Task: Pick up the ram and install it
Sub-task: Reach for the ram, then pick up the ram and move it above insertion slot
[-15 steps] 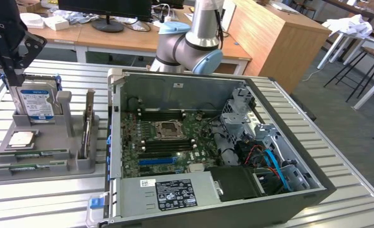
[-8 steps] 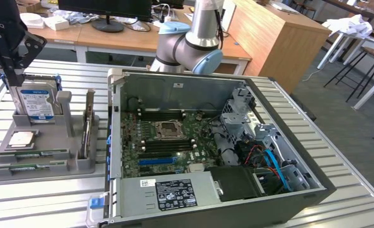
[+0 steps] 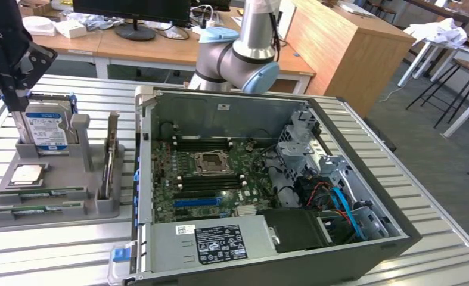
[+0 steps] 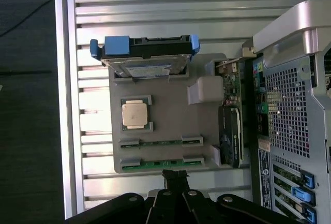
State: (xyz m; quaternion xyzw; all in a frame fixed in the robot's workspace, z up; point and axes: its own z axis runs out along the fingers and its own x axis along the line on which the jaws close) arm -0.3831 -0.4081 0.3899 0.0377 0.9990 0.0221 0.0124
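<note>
- while the gripper (image 4: pixel 175 175) hangs over the grey tray (image 3: pixel 87 205), its two fingers are pressed together and hold nothing.
- the ram (image 4: pixel 160 163), a thin green stick, stands on edge in the tray's outermost slot, below the gripper; in the wrist view it is the part nearest the fingertips.
- a second green stick (image 4: pixel 160 143) stands on edge in the next slot, one step farther from the gripper.
- farther still sits the square silver cpu (image 4: pixel 135 114), and past it the hard drive (image 4: pixel 145 61) with blue side rails stands upright in its slot.
- off to one side of the gripper, an expansion card (image 3: pixel 111 155) stands on edge in the tray, between the gripper and the open computer case (image 3: pixel 338 262).
- the case lies on its side on the slatted metal table (image 3: pixel 51 250), its motherboard (image 3: pixel 186 190) exposed, well apart from the gripper.
</note>
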